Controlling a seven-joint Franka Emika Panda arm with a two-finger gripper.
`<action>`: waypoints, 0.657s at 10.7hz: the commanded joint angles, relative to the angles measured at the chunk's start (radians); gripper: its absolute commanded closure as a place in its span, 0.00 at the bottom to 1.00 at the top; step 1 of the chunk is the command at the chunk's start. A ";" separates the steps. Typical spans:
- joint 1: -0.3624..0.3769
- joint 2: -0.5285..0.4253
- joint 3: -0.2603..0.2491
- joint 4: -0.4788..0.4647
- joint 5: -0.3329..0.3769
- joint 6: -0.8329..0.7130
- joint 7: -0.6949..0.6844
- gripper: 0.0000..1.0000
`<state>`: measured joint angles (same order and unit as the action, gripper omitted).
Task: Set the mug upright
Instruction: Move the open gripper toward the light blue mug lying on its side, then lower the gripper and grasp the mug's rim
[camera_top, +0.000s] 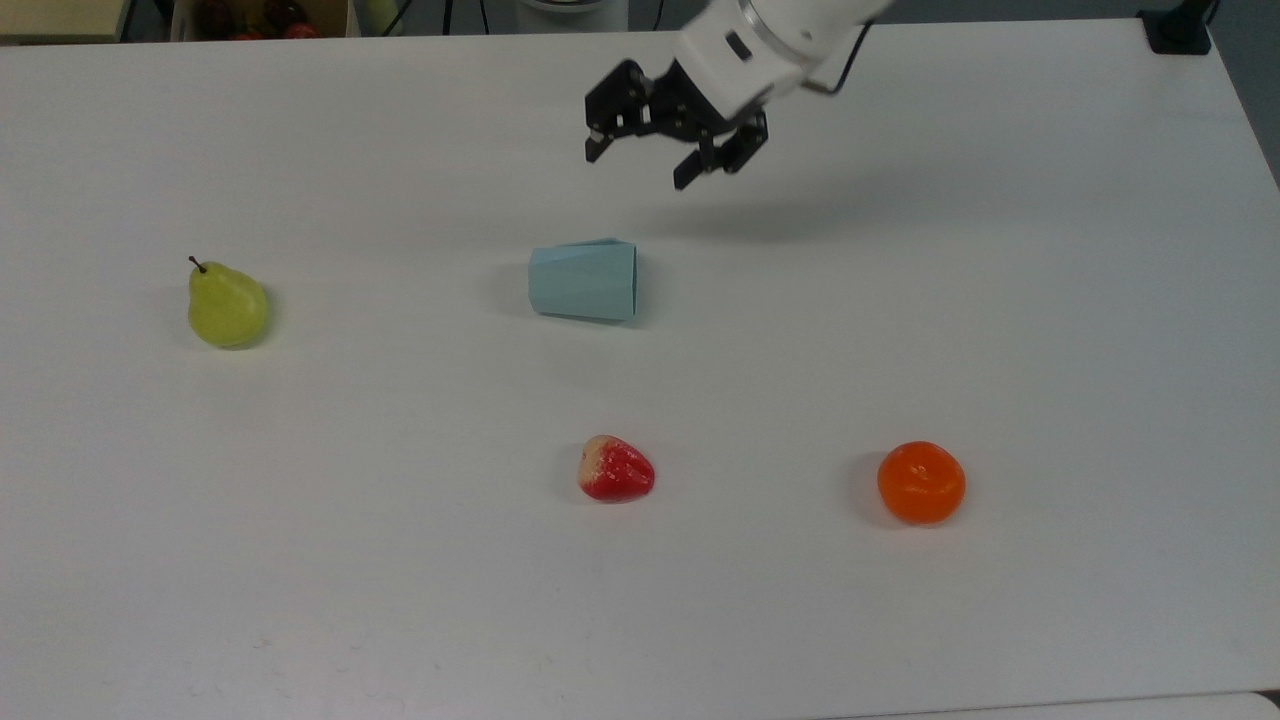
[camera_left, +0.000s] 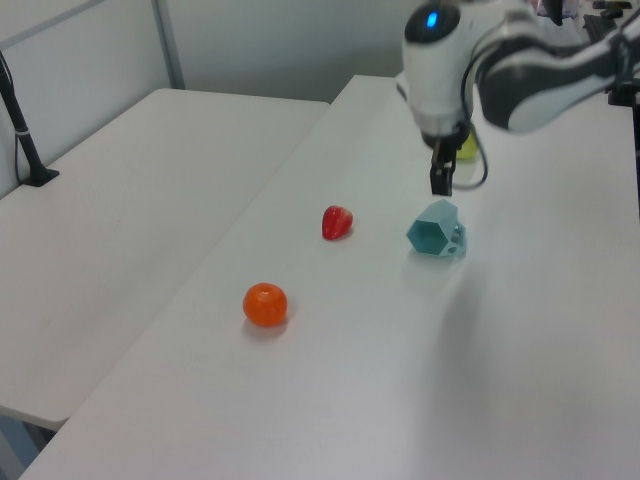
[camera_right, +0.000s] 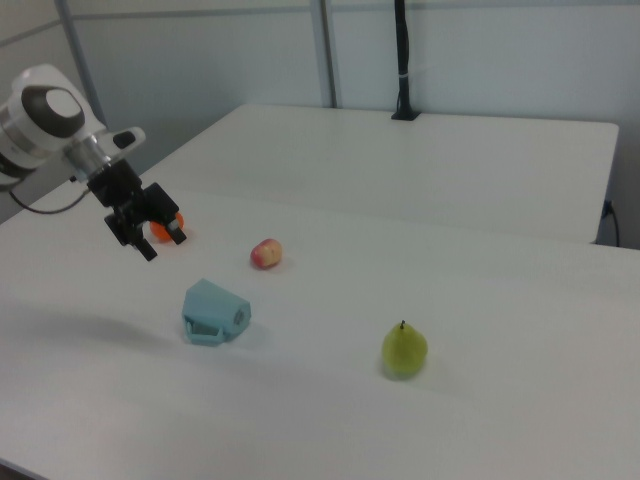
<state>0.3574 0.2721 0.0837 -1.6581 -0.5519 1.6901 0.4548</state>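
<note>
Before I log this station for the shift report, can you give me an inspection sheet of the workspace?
Surface: white table, bare apart from four items.
Job's things: mug lying on its side, handle visible in the right view.
Clutter: pear, strawberry, orange, all apart from the mug.
Grippers: hand open, holding nothing, in the air near the mug.
Cables: a cable loops by the arm's wrist.
Surroundings: second white table alongside; black post.

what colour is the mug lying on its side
Pale blue-teal, plain with no pattern; the mug shows best in the top view.
</note>
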 joint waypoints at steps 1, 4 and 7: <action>0.055 0.125 -0.004 0.012 -0.141 -0.015 0.143 0.00; 0.057 0.220 -0.004 0.015 -0.218 -0.012 0.231 0.00; 0.026 0.242 -0.015 0.009 -0.218 -0.009 0.232 0.08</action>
<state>0.4038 0.5090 0.0755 -1.6552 -0.7624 1.6902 0.6749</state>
